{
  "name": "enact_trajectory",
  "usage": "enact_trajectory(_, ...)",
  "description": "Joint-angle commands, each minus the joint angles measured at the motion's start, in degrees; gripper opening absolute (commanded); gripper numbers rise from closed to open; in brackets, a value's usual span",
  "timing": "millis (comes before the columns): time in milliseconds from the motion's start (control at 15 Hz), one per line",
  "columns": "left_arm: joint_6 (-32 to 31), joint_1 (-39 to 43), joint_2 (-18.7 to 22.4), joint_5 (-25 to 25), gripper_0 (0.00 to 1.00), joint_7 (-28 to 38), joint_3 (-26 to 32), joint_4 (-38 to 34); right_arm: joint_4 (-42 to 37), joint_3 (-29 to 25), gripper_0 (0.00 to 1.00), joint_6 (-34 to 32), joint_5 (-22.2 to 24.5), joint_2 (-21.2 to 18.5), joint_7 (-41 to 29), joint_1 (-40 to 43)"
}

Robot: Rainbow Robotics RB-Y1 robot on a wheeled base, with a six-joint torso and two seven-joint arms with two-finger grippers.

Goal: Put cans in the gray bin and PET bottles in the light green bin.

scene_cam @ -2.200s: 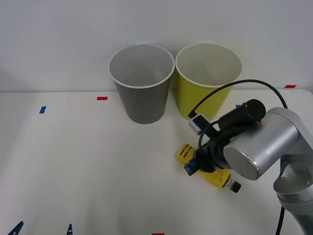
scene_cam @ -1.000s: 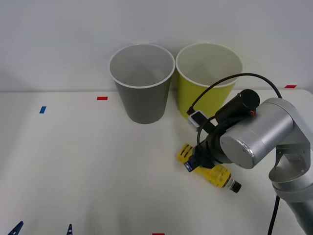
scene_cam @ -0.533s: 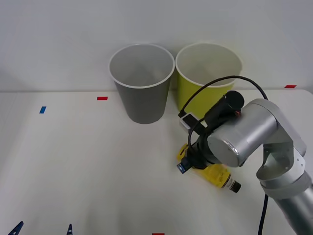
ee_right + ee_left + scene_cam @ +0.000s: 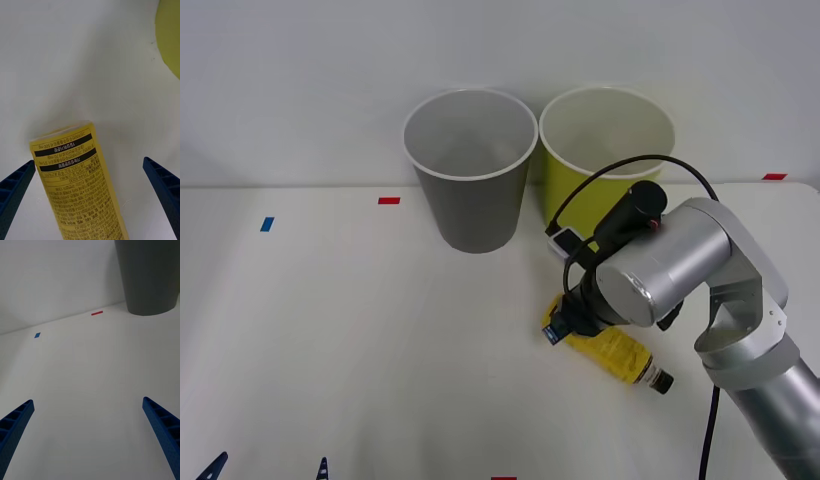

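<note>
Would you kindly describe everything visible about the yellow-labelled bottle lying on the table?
The PET bottle is small and slim, wrapped in a yellow label with black print and stripes, with a small dark cap. It lies on its side on the white table, in front of the light green bin, cap pointing toward the robot's right. The right gripper straddles it, jaws open on either side, not touching.

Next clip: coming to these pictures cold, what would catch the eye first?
First, the right gripper, its jaws open to either side of the yellow-labelled PET bottle, which lies on its side on the white table in front of the light green bin. Next, the gray bin stands right beside the green one at the back. The left gripper hangs open over bare table near the front-left edge.
</note>
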Motion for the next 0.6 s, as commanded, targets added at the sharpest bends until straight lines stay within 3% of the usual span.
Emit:
enact_trajectory(67, 0.0, 0.0, 0.0, 0.0, 1.0, 0.0, 0.0, 0.0, 2.9, 0.0, 1.0, -2.1, 0.0, 0.6, 0.0, -0.6)
enact_trajectory(600, 0.0, 0.0, 0.0, 0.0, 0.99, 0.0, 0.0, 0.0, 3.5, 2.3, 1.0, -2.2, -0.7, 0.3, -1.1, -0.6)
